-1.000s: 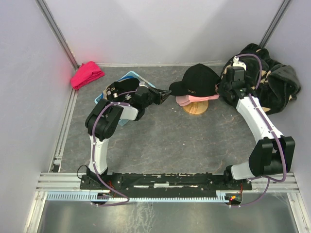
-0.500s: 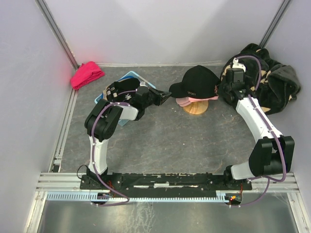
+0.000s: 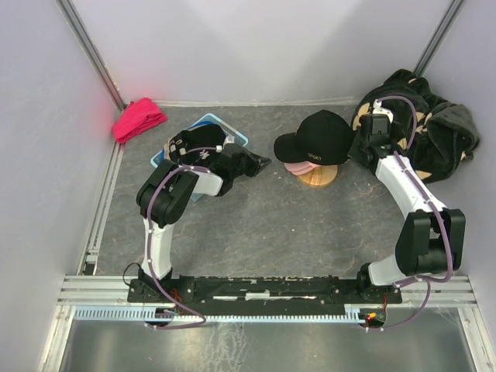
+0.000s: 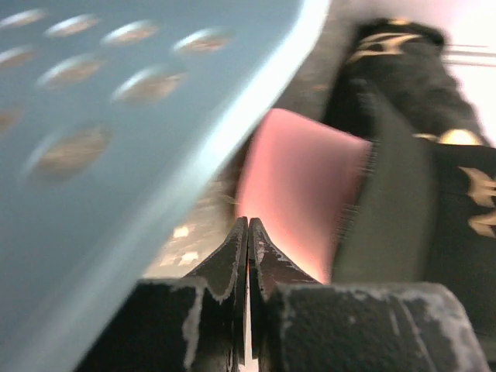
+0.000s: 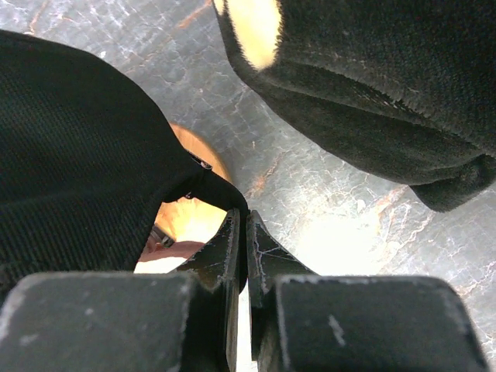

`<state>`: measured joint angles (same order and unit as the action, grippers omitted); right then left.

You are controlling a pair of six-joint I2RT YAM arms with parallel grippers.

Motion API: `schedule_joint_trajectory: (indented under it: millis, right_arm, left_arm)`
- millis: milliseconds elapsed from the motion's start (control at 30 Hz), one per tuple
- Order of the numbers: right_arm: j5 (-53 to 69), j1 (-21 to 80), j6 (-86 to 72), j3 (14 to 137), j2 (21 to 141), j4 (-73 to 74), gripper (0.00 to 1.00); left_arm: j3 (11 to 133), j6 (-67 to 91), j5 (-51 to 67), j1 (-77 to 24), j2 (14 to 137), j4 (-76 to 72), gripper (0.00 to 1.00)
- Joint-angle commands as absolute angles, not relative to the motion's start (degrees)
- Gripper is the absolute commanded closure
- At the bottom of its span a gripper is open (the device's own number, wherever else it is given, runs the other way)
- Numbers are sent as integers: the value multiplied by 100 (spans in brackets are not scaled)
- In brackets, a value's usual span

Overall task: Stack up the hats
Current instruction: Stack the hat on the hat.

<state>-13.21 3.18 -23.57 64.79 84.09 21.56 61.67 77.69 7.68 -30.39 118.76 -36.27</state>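
Observation:
A black hat (image 3: 319, 136) with small tan lettering sits on a pink hat (image 3: 297, 165), both on a round wooden stand (image 3: 318, 176). My right gripper (image 3: 363, 147) is at the black hat's back edge. In the right wrist view it (image 5: 242, 221) is shut on the black hat's (image 5: 77, 155) rear strap. My left gripper (image 3: 262, 162) lies left of the stack, apart from the black brim. Its jaws (image 4: 248, 225) are shut with nothing between them, pointing at the pink hat (image 4: 298, 186).
A light-blue flat thing with round holes (image 3: 208, 124) lies under my left arm. A red-pink cloth bundle (image 3: 138, 118) sits in the back left corner. Big black plush fabric with beige flowers (image 3: 434, 132) fills the back right, close behind my right gripper.
The black hat has come down and turned a little with my right gripper. My left gripper has closed fully and now sits clear of the brim.

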Motion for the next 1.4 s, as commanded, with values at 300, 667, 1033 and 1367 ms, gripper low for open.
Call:
schedule_joint_trajectory:
  millis: [300,667,1033,1367]
  right_arm:
    - [-1649,213,-2251,6367,8273,2069,86]
    - [-1636,204,-2175,6688,7775,2147,58]
    - [-1536,207,-2267,6615,7497,2069,57]
    - [-1225,209,-2505,6690,7541,2007,56]
  left_arm:
    - [5290,8153,103,-3125,11885,-2773,97]
    - [4985,8068,-508,-3123,10870,-2753,94]
    - [5095,7897,-465,-3141,10620,-2984,88]
    - [5519,7217,-529,-3235,10415,-2944,82]
